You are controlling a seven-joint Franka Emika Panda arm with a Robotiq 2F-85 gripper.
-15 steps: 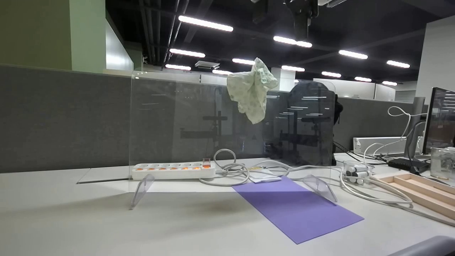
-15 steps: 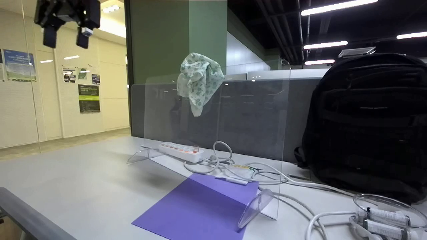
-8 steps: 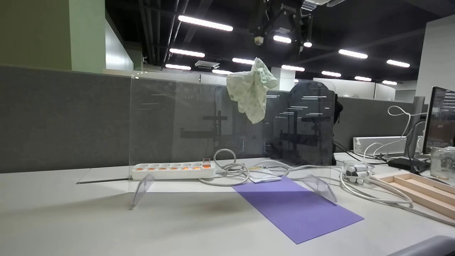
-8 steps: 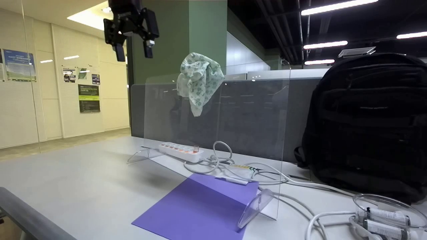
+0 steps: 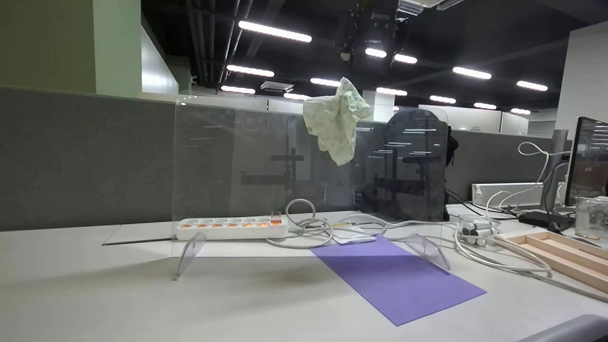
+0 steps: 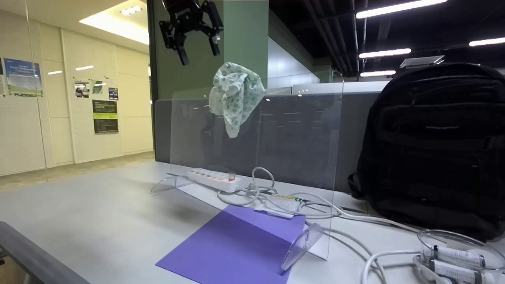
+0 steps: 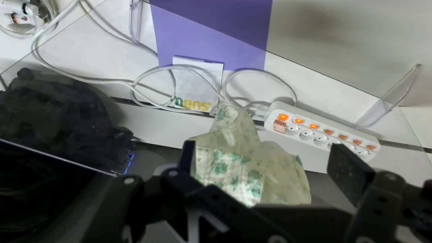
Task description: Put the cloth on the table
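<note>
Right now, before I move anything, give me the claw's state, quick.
Claw: open, holding nothing, higher than the green-printed cloth.

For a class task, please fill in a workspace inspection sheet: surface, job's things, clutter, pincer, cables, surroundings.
Surface: white table, a purple sheet flat on it.
Job's things: patterned cloth hanging over the top edge of a clear panel, not on the table.
Clutter: power strip with some switches lit orange, printed packet, small bottles, shallow tray.
Grasping part: pincer open, above the cloth and apart from it.
Cables: pale cords looped beside the power strip, some crossing the packet.
Surroundings: grey partition, black backpack, monitor.
</note>
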